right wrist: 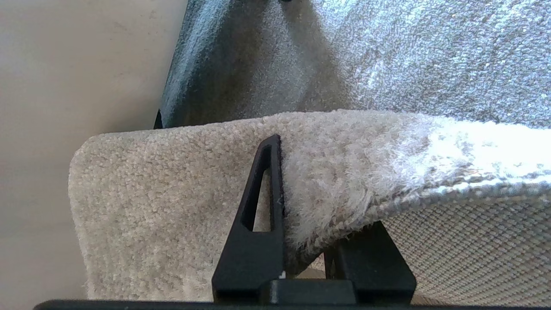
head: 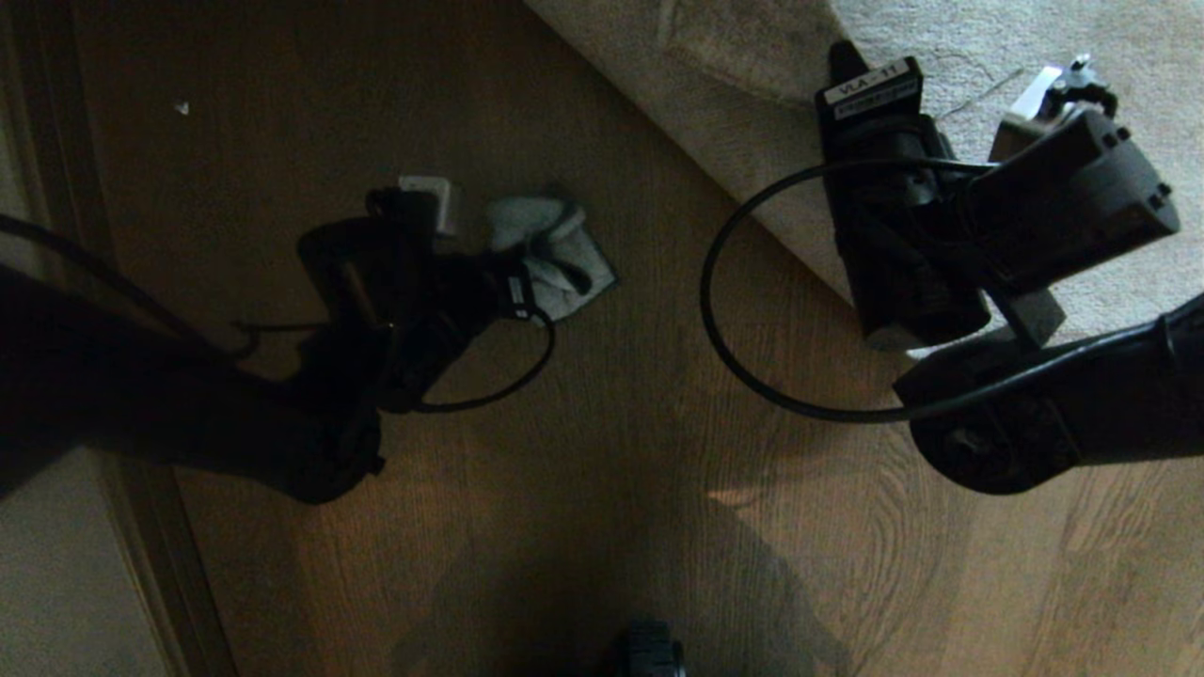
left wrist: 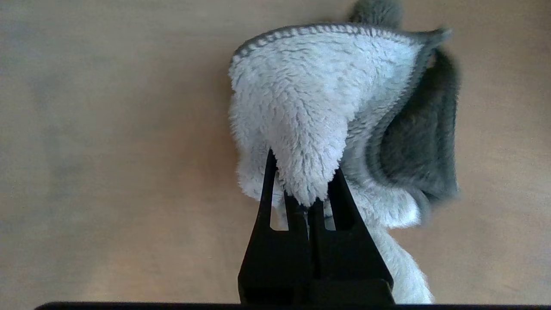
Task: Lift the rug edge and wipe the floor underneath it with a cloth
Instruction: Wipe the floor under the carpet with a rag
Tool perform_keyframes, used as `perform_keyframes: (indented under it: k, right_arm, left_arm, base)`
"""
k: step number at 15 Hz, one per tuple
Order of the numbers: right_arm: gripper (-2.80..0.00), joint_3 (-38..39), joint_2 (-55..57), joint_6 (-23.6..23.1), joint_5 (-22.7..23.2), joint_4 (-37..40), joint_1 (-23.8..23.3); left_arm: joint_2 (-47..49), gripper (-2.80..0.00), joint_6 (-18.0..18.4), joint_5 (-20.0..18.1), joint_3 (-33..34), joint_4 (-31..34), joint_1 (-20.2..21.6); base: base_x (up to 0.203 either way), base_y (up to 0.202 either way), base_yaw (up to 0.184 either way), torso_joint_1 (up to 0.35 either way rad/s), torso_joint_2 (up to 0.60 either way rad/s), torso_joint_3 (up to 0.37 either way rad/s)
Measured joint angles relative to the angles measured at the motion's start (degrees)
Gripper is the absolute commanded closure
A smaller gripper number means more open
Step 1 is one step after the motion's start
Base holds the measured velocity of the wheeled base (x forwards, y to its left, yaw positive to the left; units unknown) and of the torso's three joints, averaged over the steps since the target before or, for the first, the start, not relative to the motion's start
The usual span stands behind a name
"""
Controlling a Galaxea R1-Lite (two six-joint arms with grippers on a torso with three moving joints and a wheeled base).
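Fluffy pale grey-white cloth with darker grey folds sits clenched in my left end effector, pressed against the brown wood-grain plank floor just beside the rug. My right end effector grasps the hemmed edge of the light grey-beige shaggy rug, folded back and raised off that floor.

Left hand clamped tight, arm reaching forward low; right hand pinched, raised.

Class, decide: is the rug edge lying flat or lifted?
Lifted. The right gripper pinches the rug edge, its woven underside showing.
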Motion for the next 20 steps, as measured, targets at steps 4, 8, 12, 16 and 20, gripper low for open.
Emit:
perform_keyframes:
  k: [4,8,12,16,20]
  right_arm:
    - [0.0,0.09,-0.04,0.02,0.56,-0.02,0.0]
    - [0.0,0.02,-0.09,0.0,1.0,0.01,0.0]
    - [0.0,0.06,-0.12,-0.11,1.05,0.01,0.02]
    - [0.0,0.12,-0.17,-0.09,1.05,0.0,0.02]
    - [0.0,0.04,-0.09,-0.09,1.05,0.0,0.0]
  left_arm:
    - [-2.33,0.0,0.06,0.09,1.45,0.0,3.02]
    - [-8.27,0.0,0.24,0.11,12.01,0.02,0.31]
    - [-14.53,0.0,0.14,0.06,22.2,-0.06,-10.4]
    - [-15.57,0.0,0.06,0.06,24.25,-0.01,-15.35]
    - [-12.38,0.0,-0.06,0.06,20.32,0.02,-15.6]
  base:
    - [0.0,0.0,0.0,0.0,0.0,0.0]
    - [0.0,0.0,0.0,0.0,0.0,0.0]
    - [0.0,0.0,0.0,0.0,0.0,0.0]
    - [0.0,0.0,0.0,0.0,0.0,0.0]
    - [0.0,0.0,0.0,0.0,0.0,0.0]
